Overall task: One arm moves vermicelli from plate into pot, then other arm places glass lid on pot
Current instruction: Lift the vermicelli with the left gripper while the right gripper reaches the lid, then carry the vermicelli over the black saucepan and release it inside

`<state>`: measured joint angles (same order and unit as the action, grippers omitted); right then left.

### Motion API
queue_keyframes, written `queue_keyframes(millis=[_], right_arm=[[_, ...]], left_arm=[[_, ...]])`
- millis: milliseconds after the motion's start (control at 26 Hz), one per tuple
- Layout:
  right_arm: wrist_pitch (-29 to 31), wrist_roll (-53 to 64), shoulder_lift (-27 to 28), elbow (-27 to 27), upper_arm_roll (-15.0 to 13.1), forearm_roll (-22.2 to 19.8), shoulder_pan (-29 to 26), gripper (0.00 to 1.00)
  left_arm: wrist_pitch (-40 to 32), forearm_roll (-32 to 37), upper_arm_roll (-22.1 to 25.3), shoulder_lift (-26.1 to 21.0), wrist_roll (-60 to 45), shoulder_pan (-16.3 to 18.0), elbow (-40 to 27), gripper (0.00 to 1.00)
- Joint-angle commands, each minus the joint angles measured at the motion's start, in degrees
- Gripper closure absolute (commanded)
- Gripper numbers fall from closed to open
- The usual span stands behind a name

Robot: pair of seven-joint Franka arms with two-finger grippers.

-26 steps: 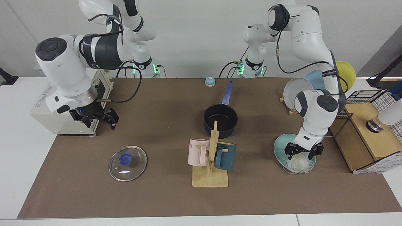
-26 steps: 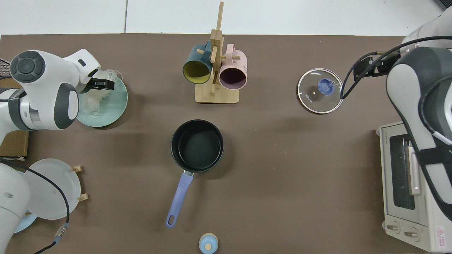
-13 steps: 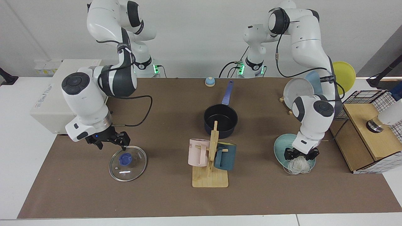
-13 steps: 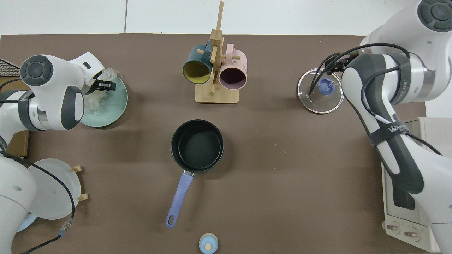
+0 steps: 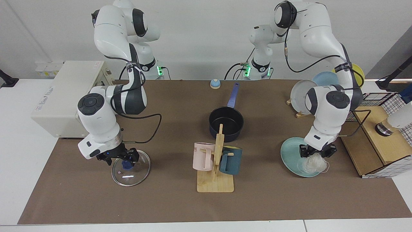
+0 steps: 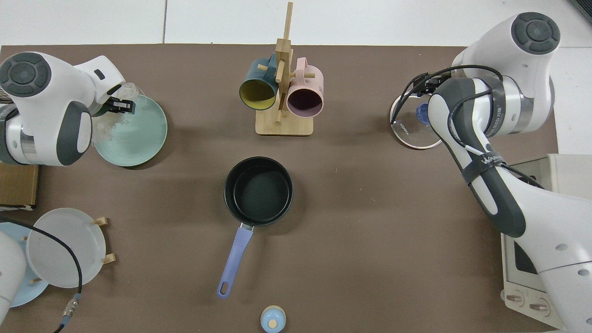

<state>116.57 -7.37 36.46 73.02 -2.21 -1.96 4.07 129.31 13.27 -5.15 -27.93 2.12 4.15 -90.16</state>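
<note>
A brown mat covers the white surface (image 5: 180, 206) beneath two white Franka arms. At its middle stands the small dark navy saucepan (image 5: 226, 123) with its long blue handle, and its black inside is bare: nothing has gone into the pot.

The left end effector (image 5: 317, 152) sits low over the round teal-green plate (image 5: 291, 155), at the edge nearer the camera, with its fingers drawn in on the top of the nest of thin translucent white vermicelli (image 5: 313, 164). From above, the strands lie bunched under that arm at one side of the plate (image 6: 138, 134). The noodles hang just under the fingers, close over the plate; whether they are clear of it I cannot tell.

The right end effector (image 5: 124, 157) is coming down above the blue knob of the round clear glass lid (image 5: 131, 169), which lies flat on the mat well apart from the pot. Its fingers are open and have not yet gripped the knob.

By my judgement the task is at its start: the carry to the pot, the release there, and the lidding are all left.
</note>
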Motion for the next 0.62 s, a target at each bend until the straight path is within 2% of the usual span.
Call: queue_keyframes(millis=[0,115,269,577], right_arm=[[2.44,-1.34,0.27,2.21,0.37,-0.94,0.41,0.01],[3.84,-1.25,0.27,3.97,0.37,-0.94,0.68,0.01],[4.54,-0.63,0.27,4.77,0.37,-0.94,0.59,0.01],[7.71,1.92,0.27,7.49,0.37,-1.03,-0.2,0.01]], left_arm=[[-8.88,-0.43,-2.4,7.26,-0.53,0.07,-1.07,1.0],[-14.07,-2.8,-3.37,9.9,-0.63,-0.11,-1.94,1.0],[-15.14,-10.1,-4.87,12.19,-0.44,-0.19,-4.84,1.0],[-12.86,-10.9,-8.46,14.57,-8.87,-3.09,-9.94,1.0]])
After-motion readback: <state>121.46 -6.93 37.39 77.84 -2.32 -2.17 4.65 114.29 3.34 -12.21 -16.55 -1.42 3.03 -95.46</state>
